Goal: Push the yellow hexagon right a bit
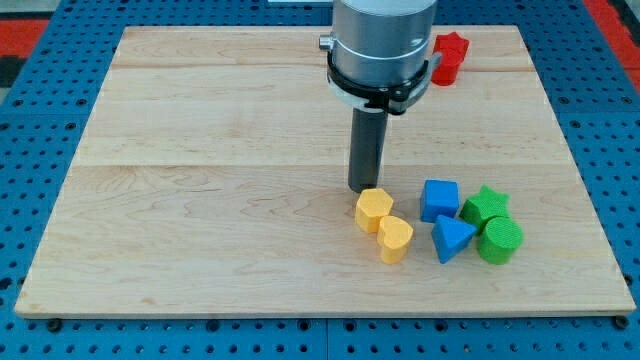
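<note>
Resting on the pale wooden board point(200, 200), the small yellow hexagonal block point(373, 209) is found a little to the view's right of centre, toward the view's bottom. Its lower right side is touched by a yellow heart-shaped block point(396, 238). Further to the view's right a cluster is seen: a blue cube point(440, 198), a blue triangular block point(452, 238), a green star-shaped block point(487, 205) and a green round block point(500, 241). A red star-shaped block point(451, 56) is partly hidden behind the arm near the view's top.

No gripper is carried; nothing is held or clamped, since the arm ends in a plain dark rod. My tip point(361, 189) is placed just above the hexagon's upper left edge, touching it or very nearly so; which cannot be told.

The approach step is judged to be in hand, with the push itself not yet made. For a rightward push, the tip is better brought round to the hexagon's left face, level with its middle, and then driven a short way toward the view's right. A push from the present spot would likely send the hexagon downward into the heart. The blue cube should not be reached.
</note>
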